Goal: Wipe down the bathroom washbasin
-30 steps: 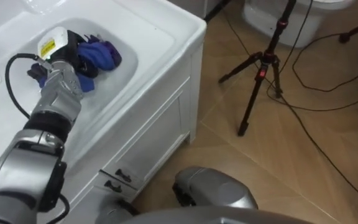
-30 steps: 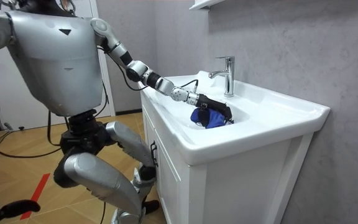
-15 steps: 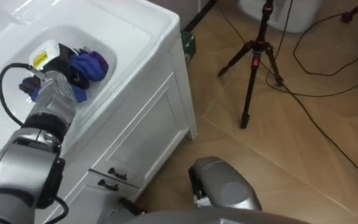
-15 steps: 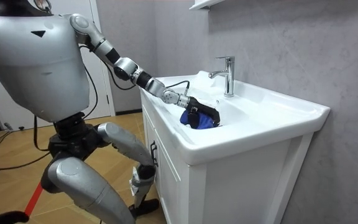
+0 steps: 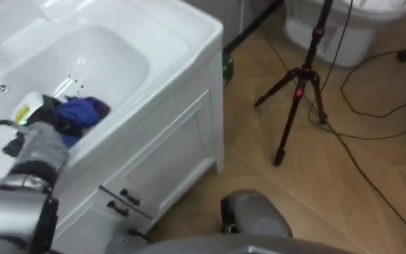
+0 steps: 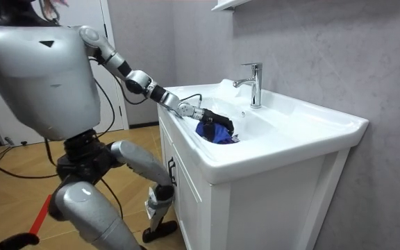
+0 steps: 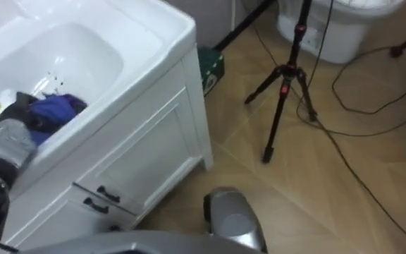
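Observation:
The white basin (image 5: 111,53) is set in a white vanity, which I stand beside. My left hand (image 5: 42,114) reaches into the bowl from the lower left, its dark fingers curled into a crumpled blue cloth (image 5: 83,111). Hand and cloth lie against the bowl's near wall, close to the front rim. In the room view the left hand (image 6: 212,119) sits on top of the blue cloth (image 6: 218,134), well short of the chrome tap (image 6: 253,83). The right eye view has the cloth (image 7: 52,109) at the same spot.
The vanity front has dark drawer handles (image 5: 122,201) below the rim. A black tripod (image 5: 298,92) stands on the wooden floor to the right, with cables trailing around it. A white fixture (image 5: 351,21) is behind it, and a small green box (image 5: 226,62) sits by the vanity corner.
My left hand has dragged the blue cloth from the middle of the bowl back to its near wall. The arm and torso have pulled away from the tap, and the eye views shifted.

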